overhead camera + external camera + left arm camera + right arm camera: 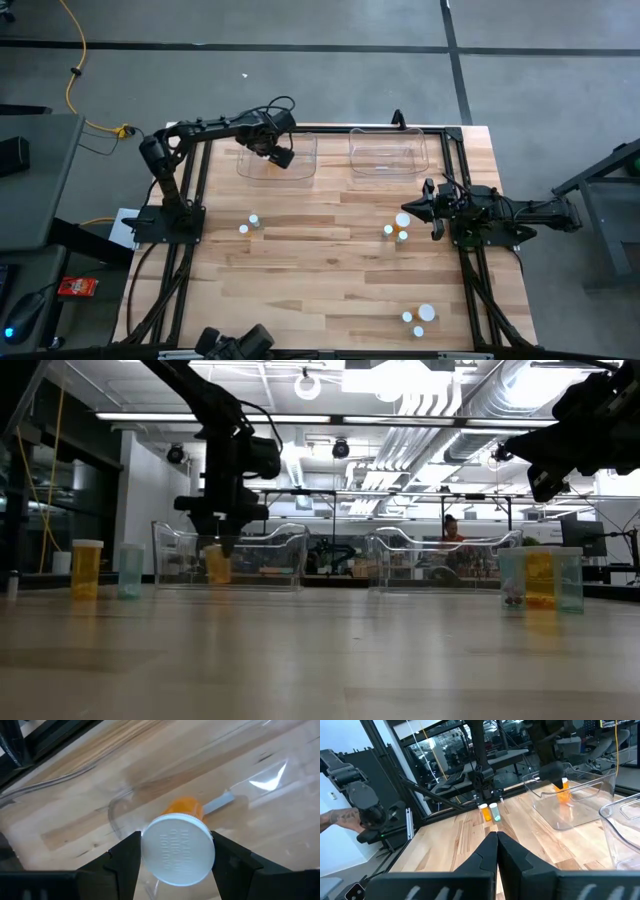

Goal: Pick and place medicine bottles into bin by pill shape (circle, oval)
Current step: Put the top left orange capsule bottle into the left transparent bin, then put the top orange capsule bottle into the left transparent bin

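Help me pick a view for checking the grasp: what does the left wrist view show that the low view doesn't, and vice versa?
Only the left wrist view shows the orange bottle's white cap clamped between the left gripper jaws. Only the low view shows the bottles standing on the table at left and right, the second bin, and the raised right gripper. Both show the held orange bottle over the left clear bin.

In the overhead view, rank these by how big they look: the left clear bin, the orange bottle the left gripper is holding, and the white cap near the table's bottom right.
1. Left clear bin, far the largest.
2. and 3. Unsure: the white cap shows whole and looks small, while the orange bottle is mostly hidden under the left gripper.
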{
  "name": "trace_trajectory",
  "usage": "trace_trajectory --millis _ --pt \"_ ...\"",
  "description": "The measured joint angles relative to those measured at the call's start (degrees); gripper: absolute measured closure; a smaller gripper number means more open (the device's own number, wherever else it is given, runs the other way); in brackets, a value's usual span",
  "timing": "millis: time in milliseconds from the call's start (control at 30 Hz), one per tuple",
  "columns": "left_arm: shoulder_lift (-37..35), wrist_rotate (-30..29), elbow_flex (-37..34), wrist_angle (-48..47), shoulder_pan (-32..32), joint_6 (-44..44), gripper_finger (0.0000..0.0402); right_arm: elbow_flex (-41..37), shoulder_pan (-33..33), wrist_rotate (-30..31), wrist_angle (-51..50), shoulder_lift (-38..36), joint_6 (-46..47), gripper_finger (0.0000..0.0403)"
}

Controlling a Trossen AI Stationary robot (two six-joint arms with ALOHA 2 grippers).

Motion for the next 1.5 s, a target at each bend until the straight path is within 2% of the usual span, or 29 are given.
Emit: trace_trajectory --millis 300,600,800,900,1033,1133,1267,1500 --pt "0.0 -2.5 0.0 -1.6 0.0 3.0 0.0174 0.0 0.0 0.0 0.0 0.0 0.0 0.0402" --pt "0.0 -2.4 0.4 -2.0 0.0 5.0 0.0132 0.0 0.0 0.0 0.0 0.0 0.0 0.0402" --pt "-1.0 2.2 8.1 -7.7 0.0 5.5 0.0130 0.0 0.0 0.0 0.0 0.0 0.0 0.0402" --pt "-3.9 2.8 11.5 -5.7 -1.2 5.4 0.0134 0.0 0.0 0.0 0.0 0.0 0.0 0.0402" --pt "-10.3 2.9 10.8 3.8 -4.9 6.7 0.0140 0.0 0.0 0.0 0.0 0.0 0.0 0.0402" --pt "-16.7 2.9 6.2 14.1 -9.3 8.3 0.0145 0.0 0.0 0.0 0.0 0.0 0.0 0.0402" --pt "-25.5 3.1 -5.0 31.1 -16.5 10.2 0.0151 0.0 0.0 0.0 0.0 0.0 0.0 0.0402" --pt "-39.7 5.0 -32.8 64.4 -28.6 13.2 0.0160 0.0 0.0 0.0 0.0 0.0 0.0 0.0402"
